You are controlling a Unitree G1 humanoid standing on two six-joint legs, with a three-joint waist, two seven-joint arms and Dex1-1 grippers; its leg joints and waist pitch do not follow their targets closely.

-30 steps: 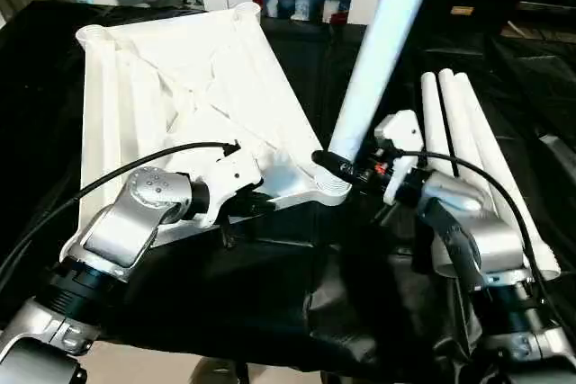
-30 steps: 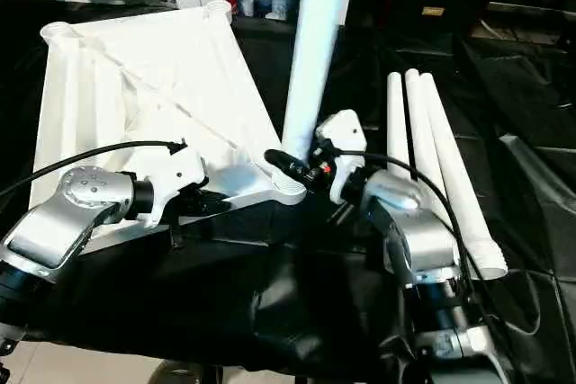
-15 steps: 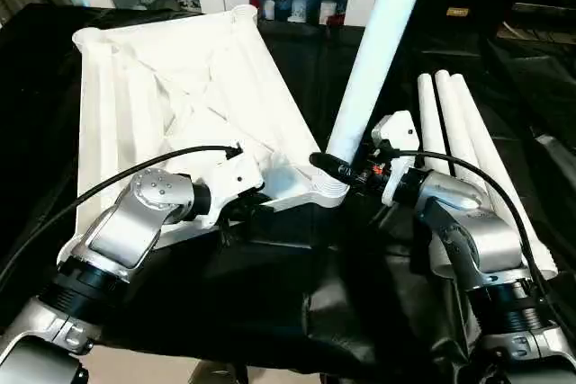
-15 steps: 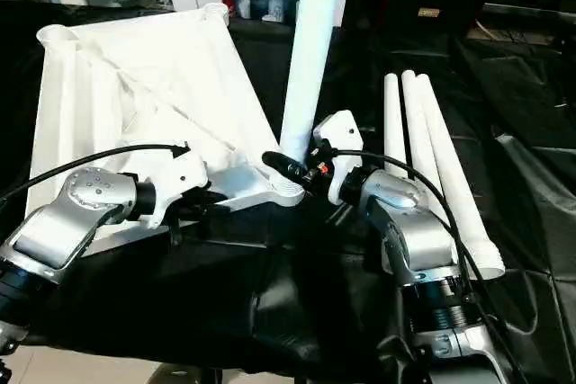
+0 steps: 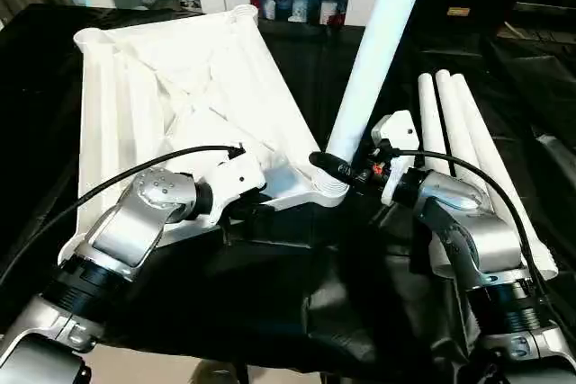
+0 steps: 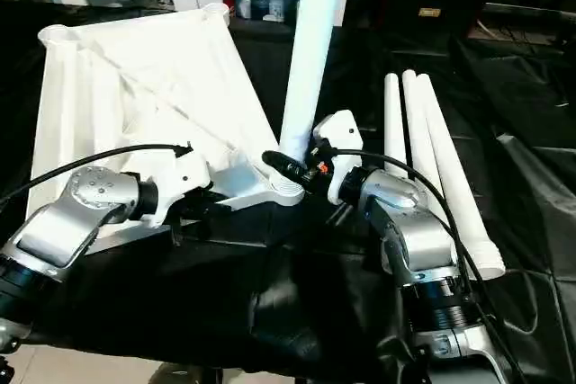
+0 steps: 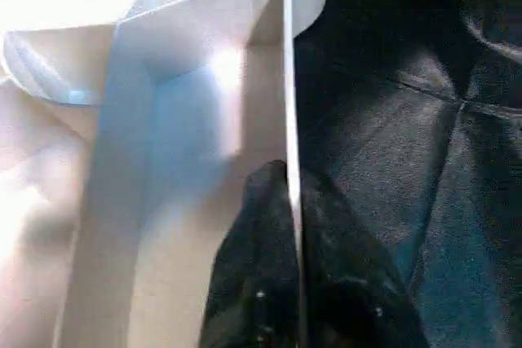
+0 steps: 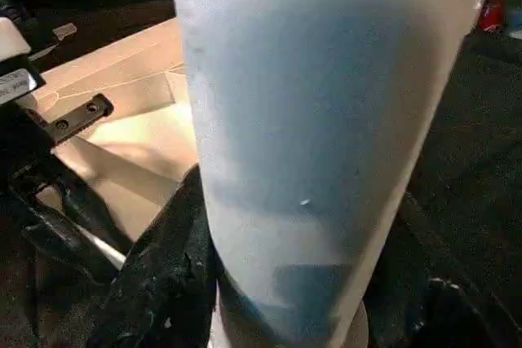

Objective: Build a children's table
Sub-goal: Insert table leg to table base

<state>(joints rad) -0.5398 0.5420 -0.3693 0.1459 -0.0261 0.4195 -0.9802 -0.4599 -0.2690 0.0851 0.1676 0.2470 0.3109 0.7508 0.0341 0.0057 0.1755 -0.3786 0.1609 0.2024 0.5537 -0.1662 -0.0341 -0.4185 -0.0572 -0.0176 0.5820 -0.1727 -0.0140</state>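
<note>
The right gripper (image 5: 337, 165) clasps the base of an upright leg (image 5: 373, 49) standing in the tabletop's (image 5: 171, 87) near corner socket (image 5: 328, 192), so the step calls for pushing straight down along the leg while the left gripper (image 7: 292, 226), pinched shut on the tabletop's thin edge rim, steadies it. The leg's long axis rises nearly vertical, tilting slightly rightward at top, while three spare legs (image 5: 459, 132) lie side by side on the black cloth (image 5: 270, 294) just right of it

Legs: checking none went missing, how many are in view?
4. One leg stands in the tabletop's near corner socket, gripped by the right gripper; three legs lie side by side on the black cloth beyond the right arm.
</note>
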